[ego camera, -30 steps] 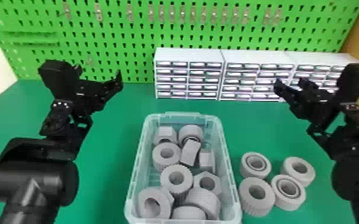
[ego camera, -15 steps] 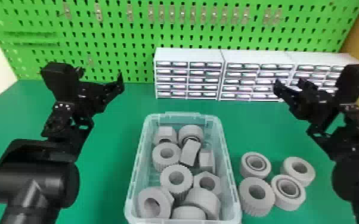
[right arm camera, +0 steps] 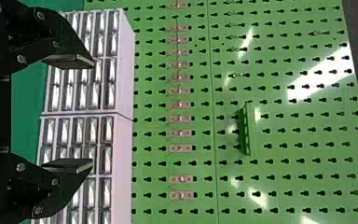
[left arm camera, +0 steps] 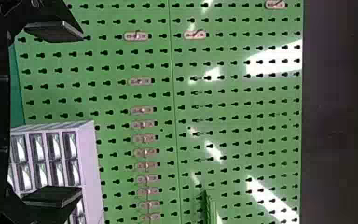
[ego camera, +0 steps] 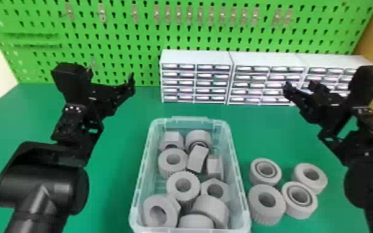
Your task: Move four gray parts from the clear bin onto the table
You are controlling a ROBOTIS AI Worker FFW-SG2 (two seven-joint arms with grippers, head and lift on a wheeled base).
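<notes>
Gray parts [ego camera: 173, 189] were in neither of my grippers: my left gripper [left arm camera: 80, 112] stood released, fingers spread on nothing, above the far left of the table [ego camera: 117, 161], and my right gripper [right arm camera: 92, 113] was just as empty, parted in front of the white drawer cabinets [ego camera: 196, 59]. Below and between my arms sat the clear bin [ego camera: 240, 182], with a jumbled heap of rings and nuts inside. Just beside it, on the robot's right, four parts lay flat in a close cluster, holes up, the nearest a ribbed ring [ego camera: 265, 215]. Four was the number asked for, so I judged the moving finished and the last step to be one of waiting; the next move called for no grasp, only for keeping both arms clear, since another pick would have overshot the count
</notes>
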